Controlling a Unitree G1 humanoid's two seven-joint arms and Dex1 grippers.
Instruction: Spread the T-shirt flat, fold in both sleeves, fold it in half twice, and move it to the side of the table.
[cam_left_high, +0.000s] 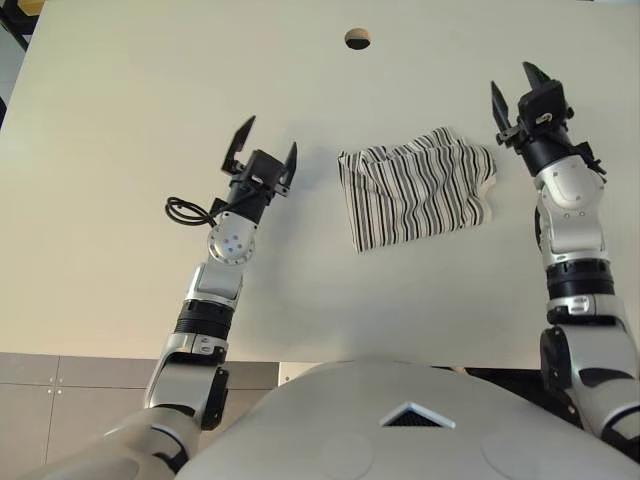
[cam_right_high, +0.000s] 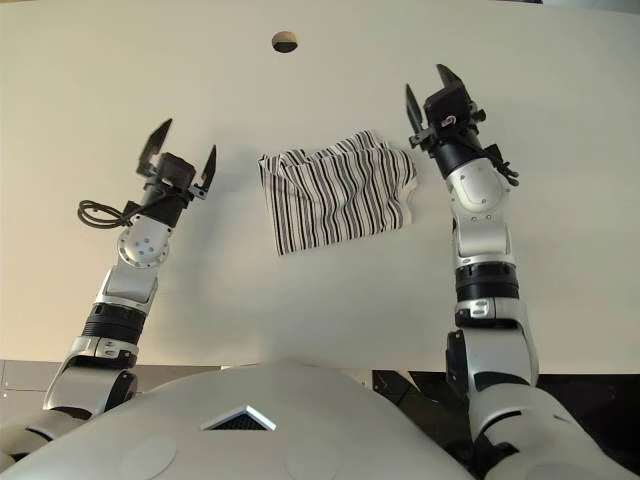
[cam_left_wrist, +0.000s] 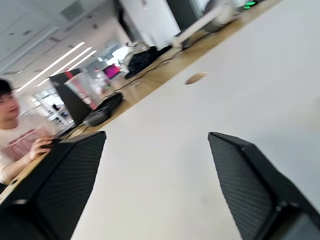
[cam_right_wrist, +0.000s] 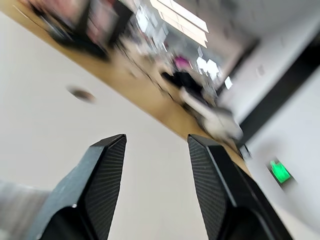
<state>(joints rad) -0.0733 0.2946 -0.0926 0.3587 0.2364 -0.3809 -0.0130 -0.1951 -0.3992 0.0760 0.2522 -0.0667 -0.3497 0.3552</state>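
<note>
Pale bench (cam_left_high: 120, 90) carries everything. Nearest, a black cable (cam_left_high: 185, 210) loops beside the left wrist. The left hand (cam_left_high: 270, 135) hangs wide open and empty. The striped T-shirt (cam_left_high: 415, 190) lies to its right as a compact folded bundle, just beside the right hand (cam_left_high: 511, 78), which is also spread open and holds nothing. The folding looks finished, so pinch all layers at one edge and slide slowly to keep them together. Beyond both hands sits a round hole (cam_left_high: 357, 39).

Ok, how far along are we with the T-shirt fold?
Folding looks done: the T-shirt lies as a compact striped bundle, slightly rumpled, near the middle of the table. Nothing is in hand: the left gripper and right gripper are both open and empty, one on either side of it. Left: moving it to the table's side.
</note>
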